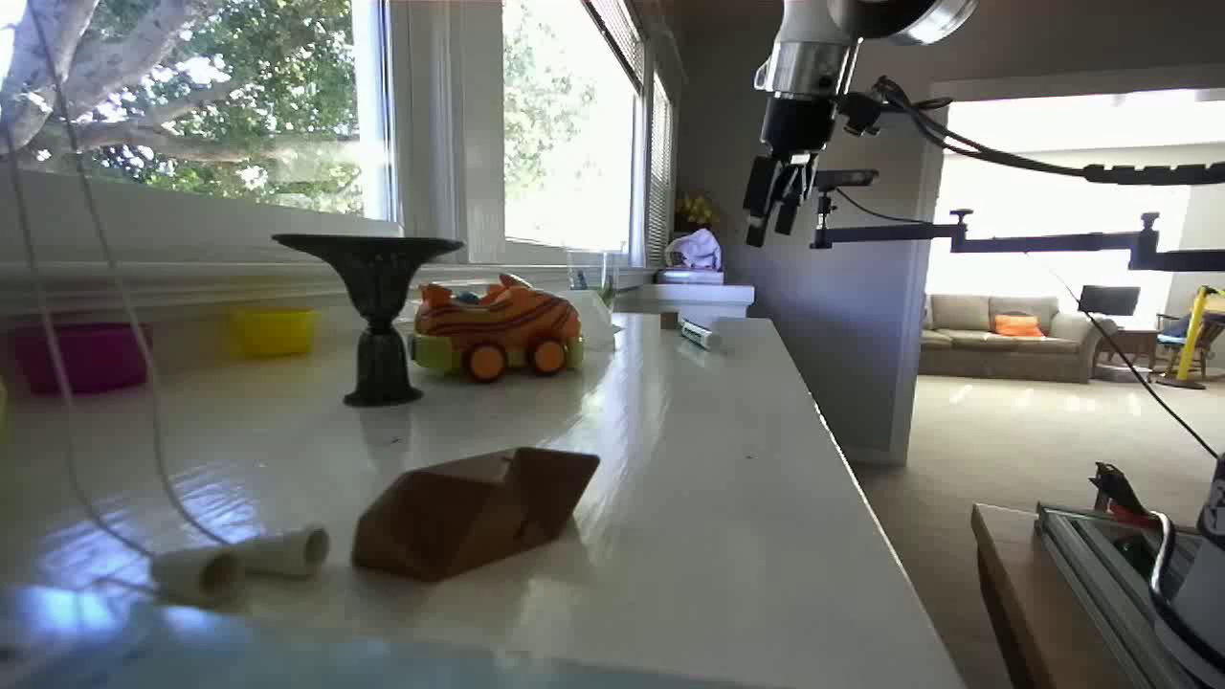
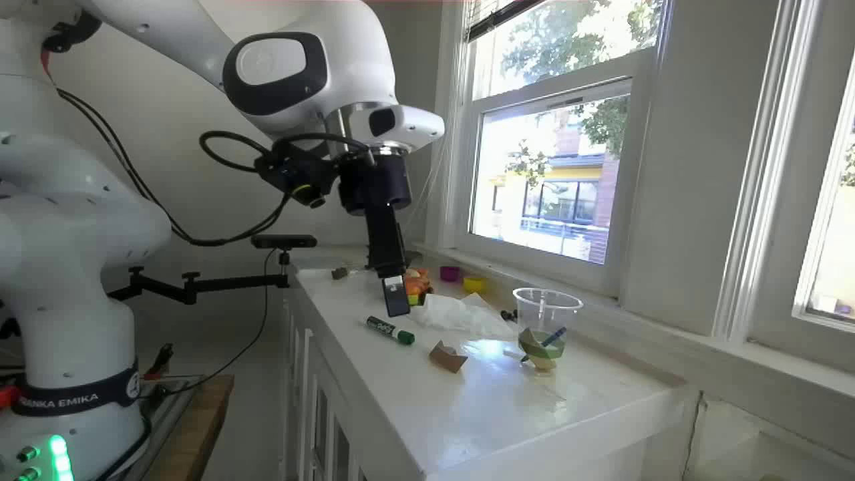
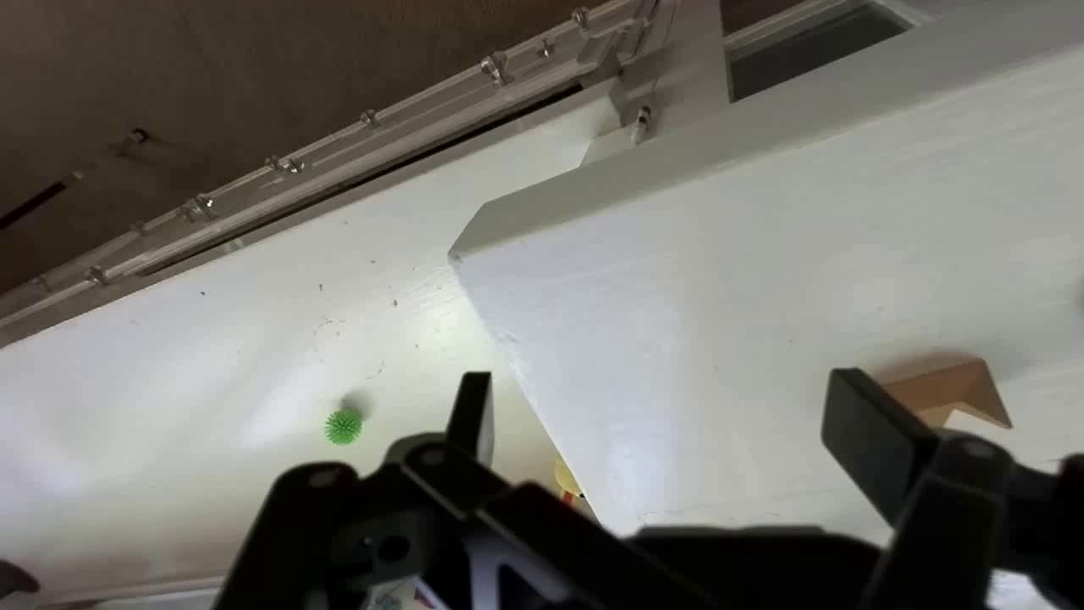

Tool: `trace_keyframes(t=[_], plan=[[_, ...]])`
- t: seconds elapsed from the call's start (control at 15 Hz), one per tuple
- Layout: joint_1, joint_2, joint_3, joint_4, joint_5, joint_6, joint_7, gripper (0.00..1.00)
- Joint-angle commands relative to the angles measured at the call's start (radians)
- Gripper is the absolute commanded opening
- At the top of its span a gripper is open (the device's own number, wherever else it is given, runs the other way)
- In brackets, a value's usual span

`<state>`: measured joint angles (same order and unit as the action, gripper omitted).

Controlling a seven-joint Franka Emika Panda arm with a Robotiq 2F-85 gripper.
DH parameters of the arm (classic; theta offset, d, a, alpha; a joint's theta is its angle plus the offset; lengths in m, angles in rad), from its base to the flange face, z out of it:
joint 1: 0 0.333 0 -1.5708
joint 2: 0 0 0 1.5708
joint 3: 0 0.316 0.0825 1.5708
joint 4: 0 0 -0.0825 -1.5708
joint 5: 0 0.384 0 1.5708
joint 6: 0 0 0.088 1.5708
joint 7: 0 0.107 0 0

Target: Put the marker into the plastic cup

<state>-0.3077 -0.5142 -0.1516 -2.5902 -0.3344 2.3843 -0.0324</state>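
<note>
The marker is white with a dark green label and a green cap. It lies on the white counter near its front edge, and also shows in an exterior view. The transparent plastic cup stands upright near the window, with green and brown pieces and a blue stick-like item in or behind it. It shows faintly in an exterior view. My gripper is above the counter, apart from both. In the wrist view the gripper is open with nothing between its fingers; marker and cup are out of that view.
A brown folded piece lies between marker and cup, also in the wrist view. Crumpled white tissue, an orange toy car, a dark stand, a brown faceted object, and purple and yellow bowls sit on the counter.
</note>
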Motion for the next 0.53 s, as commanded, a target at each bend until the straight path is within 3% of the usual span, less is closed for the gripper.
trace_keyframes(t=[0.0,0.27,0.47], plan=[[0.004,0.000,-0.003,0.002,-0.001,-0.004,0.000,1.00],[0.004,0.000,-0.003,0.002,-0.001,-0.004,0.000,1.00],[-0.001,0.016,0.049,0.017,-0.006,0.007,0.105,1.00]])
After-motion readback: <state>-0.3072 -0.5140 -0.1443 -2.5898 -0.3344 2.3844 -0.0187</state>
